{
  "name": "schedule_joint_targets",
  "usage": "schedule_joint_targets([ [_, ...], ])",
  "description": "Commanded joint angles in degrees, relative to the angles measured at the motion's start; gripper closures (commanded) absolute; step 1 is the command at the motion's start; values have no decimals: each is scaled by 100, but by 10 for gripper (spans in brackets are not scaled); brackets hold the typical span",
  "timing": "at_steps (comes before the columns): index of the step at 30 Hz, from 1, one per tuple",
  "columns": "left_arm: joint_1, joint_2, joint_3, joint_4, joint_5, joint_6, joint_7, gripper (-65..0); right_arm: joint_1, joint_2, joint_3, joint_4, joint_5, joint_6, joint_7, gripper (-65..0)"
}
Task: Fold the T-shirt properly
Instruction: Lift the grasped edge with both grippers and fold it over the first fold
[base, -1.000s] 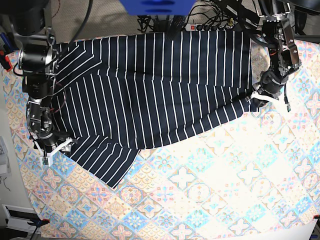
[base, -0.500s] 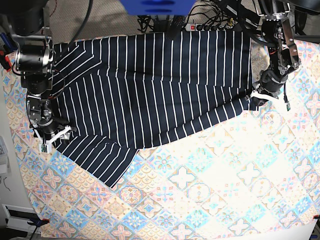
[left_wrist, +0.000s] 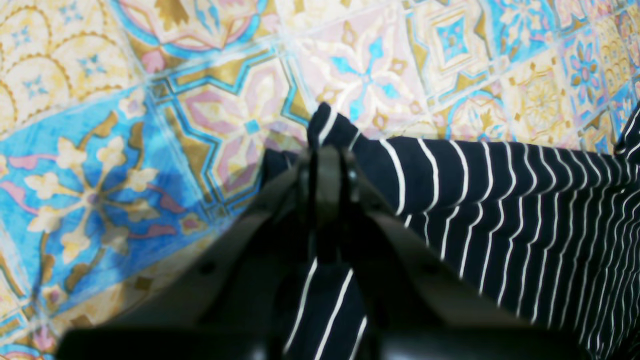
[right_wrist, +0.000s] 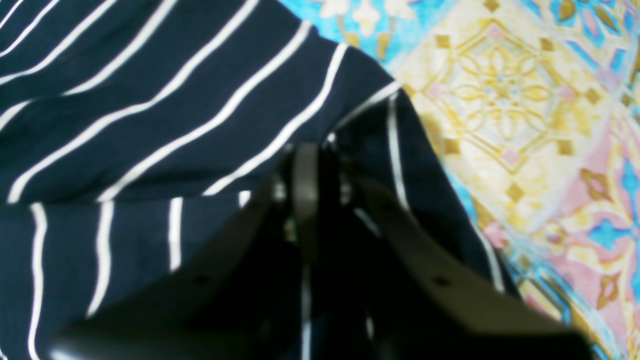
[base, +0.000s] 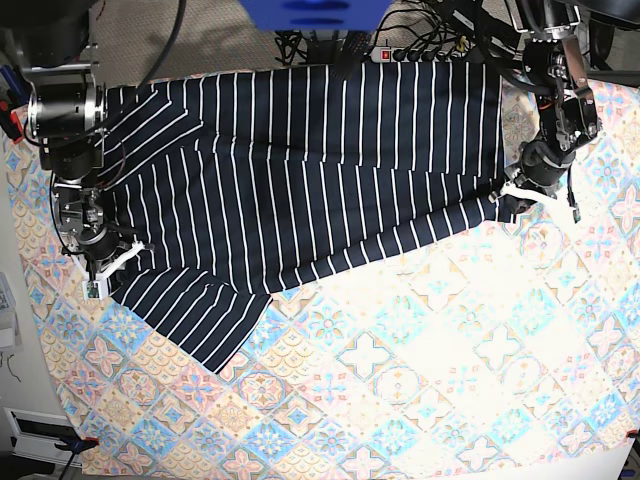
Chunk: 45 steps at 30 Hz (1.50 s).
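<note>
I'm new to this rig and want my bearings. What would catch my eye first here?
The striped T-shirt dominates, spread across the top of the pastel tiled cloth, with one part trailing toward the lower left. Each arm pinches a shirt edge: the left gripper at the base view's right, the right gripper at its left. Both wrist views show the fingers closed on fabric.

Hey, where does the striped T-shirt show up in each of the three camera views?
Base: T-shirt spread across the upper half.
Left wrist: right side and bottom centre, pinched by the left gripper.
Right wrist: left and centre.
Shared landmark: patterned tablecloth.
</note>
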Motion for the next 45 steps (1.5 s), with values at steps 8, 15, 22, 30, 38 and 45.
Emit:
schedule_joint_targets([
  [8, -34, -70, -32, 108, -25, -34, -106, 0, -802, 242, 1076, 1389, -138, 197, -569, -3],
  [15, 1, -70, -32, 310, -25, -34, -106, 0, -1927, 242, 1947, 3235, -138, 504, -1333, -3],
  [22, 177, -70, -41, 548, -25, -34, -114, 0, -2955, 207, 2448, 4747, -129, 513, -1685, -3],
  [30, 344, -88, -41, 548, -25, -34, -114, 0, -3791, 119, 2755, 5802, -121, 513, -1712, -3],
  [38, 564, -105, -322, 688, -25, -148, -88, 0, -4345, 5, 2949, 6497, -121, 513, -1712, -2],
  [45, 994, -105, -331, 1154, -25, -254, -106, 0, -4599, -4, 2949, 6611, -121, 513, -1712, -2],
])
